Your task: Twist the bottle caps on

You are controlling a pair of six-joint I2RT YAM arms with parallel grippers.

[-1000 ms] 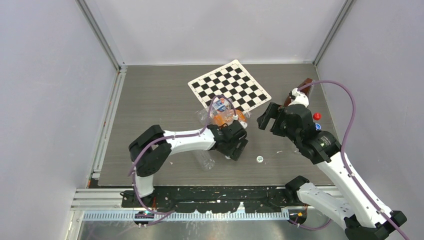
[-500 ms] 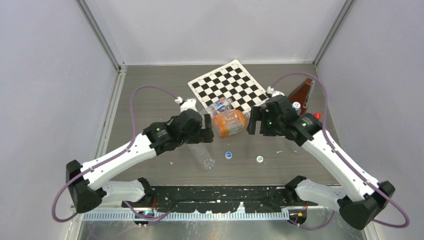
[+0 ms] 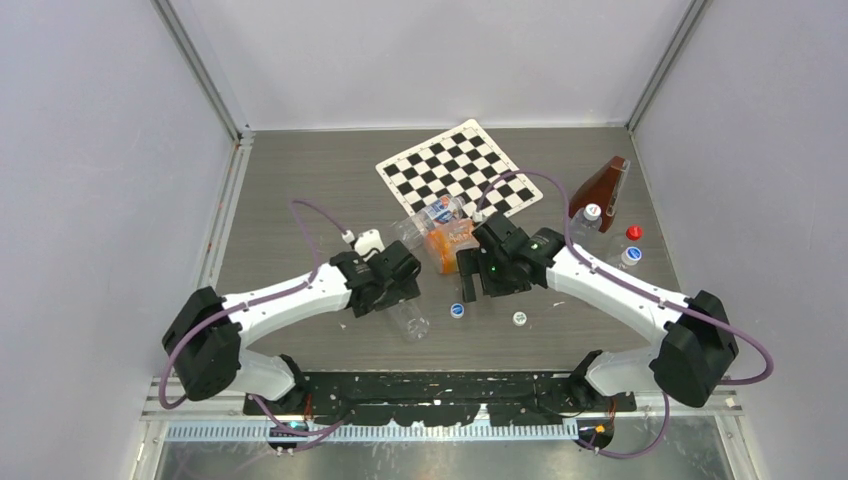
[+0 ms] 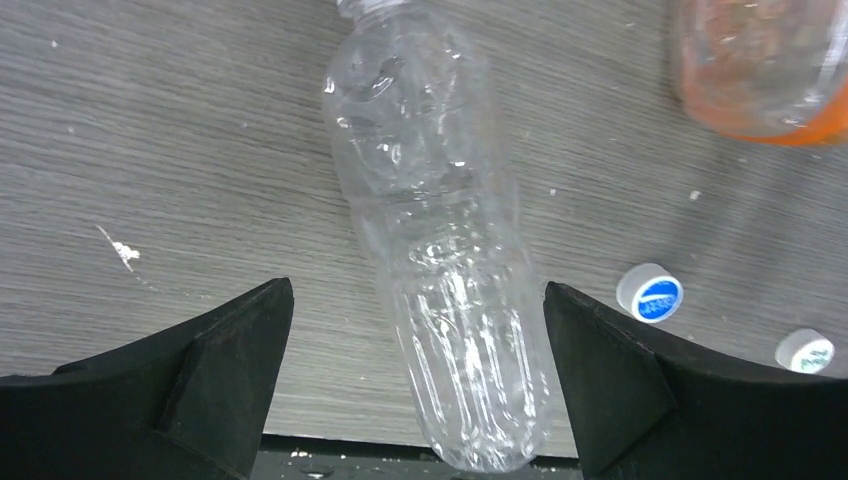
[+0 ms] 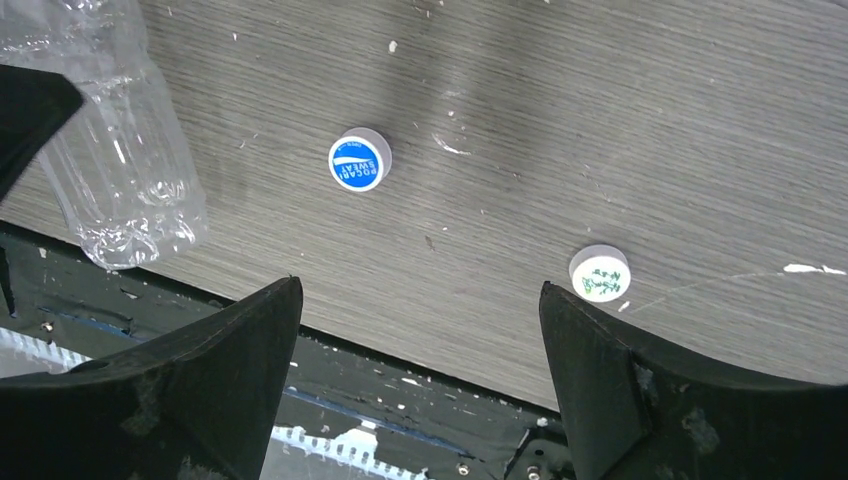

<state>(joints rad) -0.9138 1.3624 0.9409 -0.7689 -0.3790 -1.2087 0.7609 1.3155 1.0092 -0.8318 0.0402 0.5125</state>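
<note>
Two bottle caps [image 3: 519,318] look unfitted. A blue-topped cap [image 5: 359,160] and a green-printed cap [image 5: 600,273] lie loose by the near edge of the surface, around its middle, apart from each other and from every bottle. Just left of them a clear bottle [image 4: 440,290] lies on its side, base toward the near edge.

The left gripper [image 4: 416,290] hangs over it, released, one finger on each side of the body and gripping nothing. The right gripper [image 5: 420,290] hovers above the two caps, spread wide and empty. Both arms bend inward from the near edge.

Farther in, an orange bottle [image 3: 450,243] lies on its side. Near the right edge, a small upright bottle [image 3: 588,215] seems capped.
</note>
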